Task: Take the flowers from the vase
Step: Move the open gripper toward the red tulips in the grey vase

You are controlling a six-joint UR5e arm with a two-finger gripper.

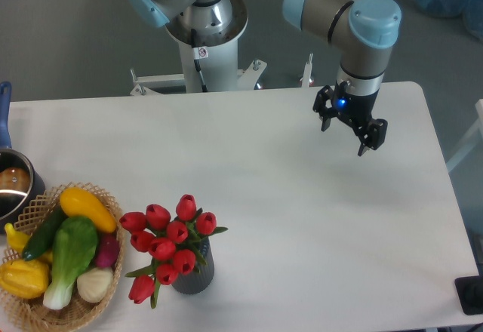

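I am hovering my empty gripper (346,138), fingers spread, well apart from the red artificial tulips (168,240) standing in the dark grey ribbed vase (193,274), leaving room to approach them.

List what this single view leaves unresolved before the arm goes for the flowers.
- Vase mouth and the stems inside: hidden by the flowers.
- Metal pot: cut off by the left edge.
- Wicker basket: bottom cut by the lower edge.
- Gripper pads: too small; fingers look spread.
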